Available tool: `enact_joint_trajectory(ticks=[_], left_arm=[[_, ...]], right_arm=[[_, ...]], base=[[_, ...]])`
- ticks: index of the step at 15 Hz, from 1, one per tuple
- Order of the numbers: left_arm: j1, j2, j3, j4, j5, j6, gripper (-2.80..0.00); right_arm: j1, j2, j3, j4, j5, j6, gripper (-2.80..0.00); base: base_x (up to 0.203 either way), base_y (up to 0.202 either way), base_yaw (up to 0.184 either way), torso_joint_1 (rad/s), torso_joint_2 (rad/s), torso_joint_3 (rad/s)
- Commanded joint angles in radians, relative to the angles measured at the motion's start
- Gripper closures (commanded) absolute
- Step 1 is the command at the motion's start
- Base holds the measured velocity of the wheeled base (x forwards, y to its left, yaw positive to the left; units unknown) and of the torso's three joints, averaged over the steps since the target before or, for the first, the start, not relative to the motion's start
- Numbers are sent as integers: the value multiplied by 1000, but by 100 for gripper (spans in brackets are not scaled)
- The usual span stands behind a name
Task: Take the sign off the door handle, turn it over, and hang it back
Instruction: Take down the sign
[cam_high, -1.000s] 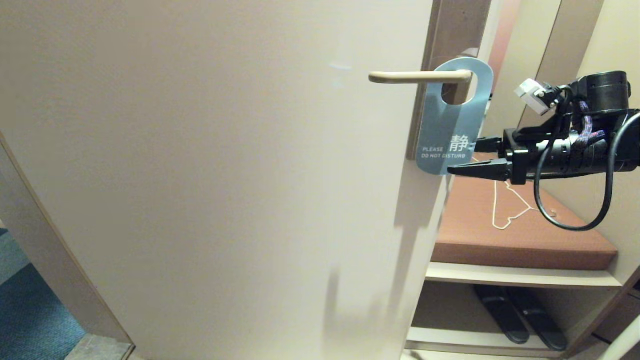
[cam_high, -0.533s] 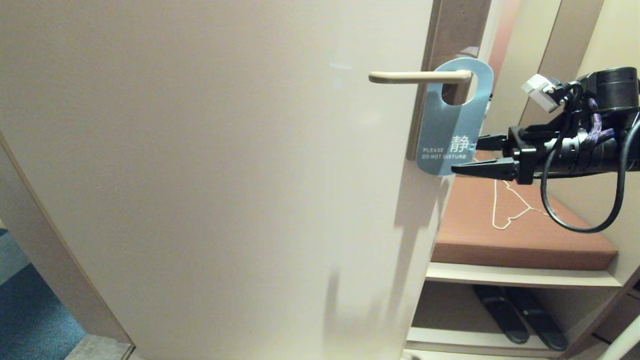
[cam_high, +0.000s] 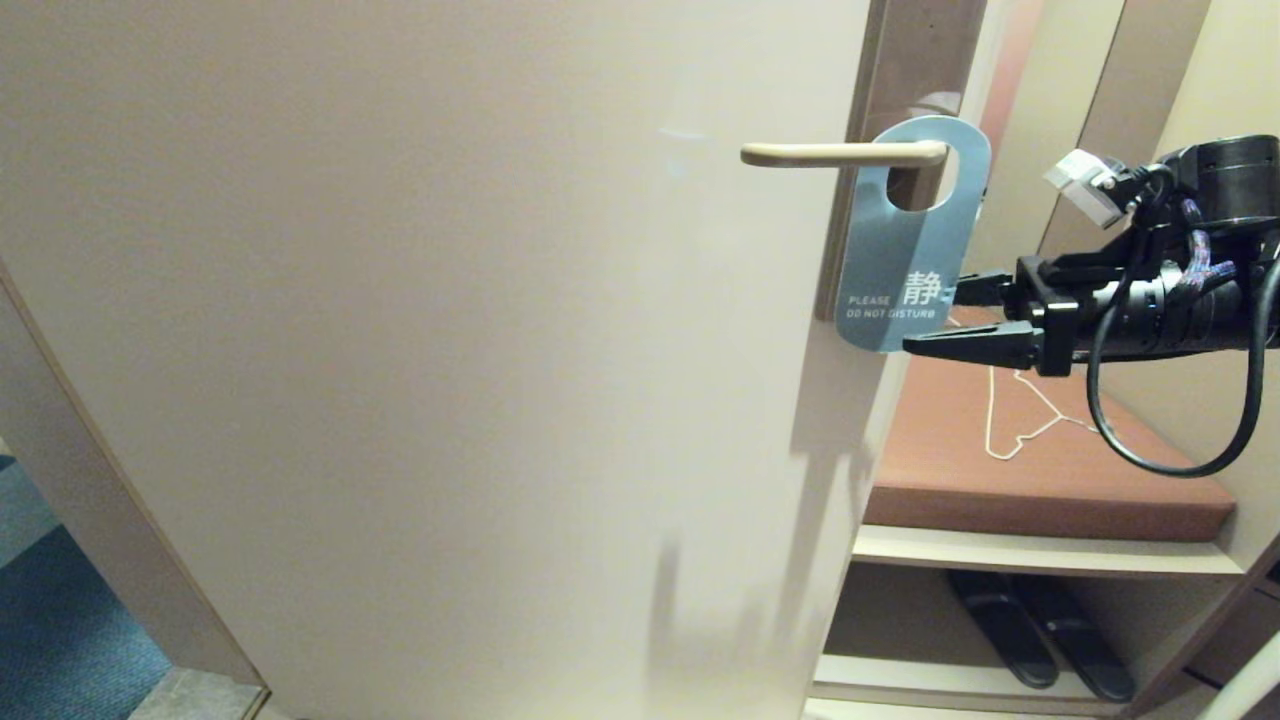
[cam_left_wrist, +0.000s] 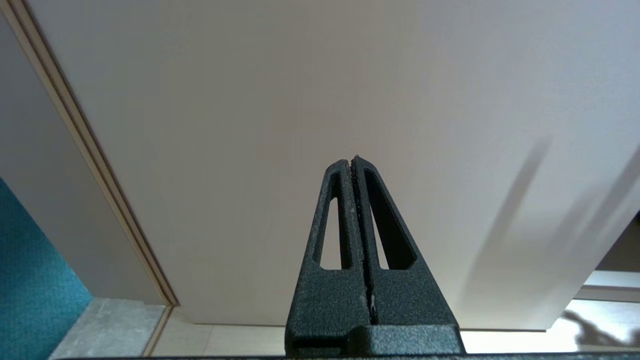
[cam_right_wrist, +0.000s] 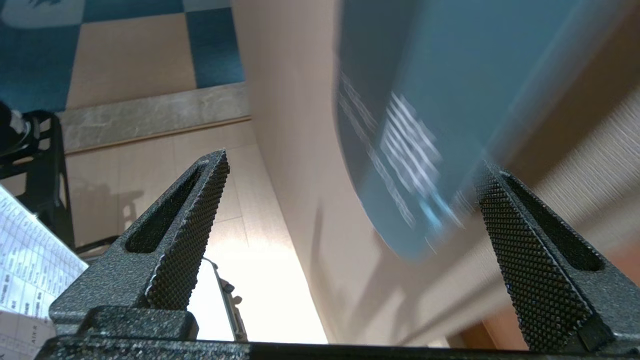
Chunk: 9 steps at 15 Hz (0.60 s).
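Now the right claw (cam_high: 948, 316) reaches in level from the right side of the scene, its two black fingers spread apart, one on each side of the lower right edge of the sign (cam_high: 905, 235). Nothing is clamped yet: from the right wrist camera the blue card (cam_right_wrist: 425, 115) floats in the gap between the two textured fingers (cam_right_wrist: 530, 250), touching neither as far as I can tell.

That sign hangs by its rounded top hole on the door handle (cam_high: 845, 153), a slim cream lever high on the pale door (cam_high: 420, 330), close to the door's right edge. Its light blue face, with "PLEASE DO NOT DISTURB", is turned outward, so the flip is not yet done.

Over the last second the arm has barely moved, and its fingers still sit about level with the lettering near the card's lower edge. I would judge this to be the final lining-up before the pinch; closing on the card's bottom part looks like the next thing needed, then lifting it clear of the lever.

Elsewhere, the left claw (cam_left_wrist: 354, 162) is pressed shut on nothing, parked low and facing the bare door. A thin white wire hanger (cam_high: 1015, 420) lies on the brown worktop (cam_high: 1130, 480) behind the arm.
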Motion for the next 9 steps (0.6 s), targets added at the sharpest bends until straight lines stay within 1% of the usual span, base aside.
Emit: enact_joint_trajectory(ticks=[1,6,9], left_arm=[[1,0,0,-1,-1,0,0],[1,0,0,-1,0,0,0],[1,0,0,-1,0,0,0]], right_arm=[[0,2,-3,0,4,-3,-280],[0,2,-6,0,4,-3,-280],[0,11,-47,2,7,-1,-280]], base=[[0,0,0,0,0,0],[0,0,0,0,0,0],[0,0,0,0,0,0]])
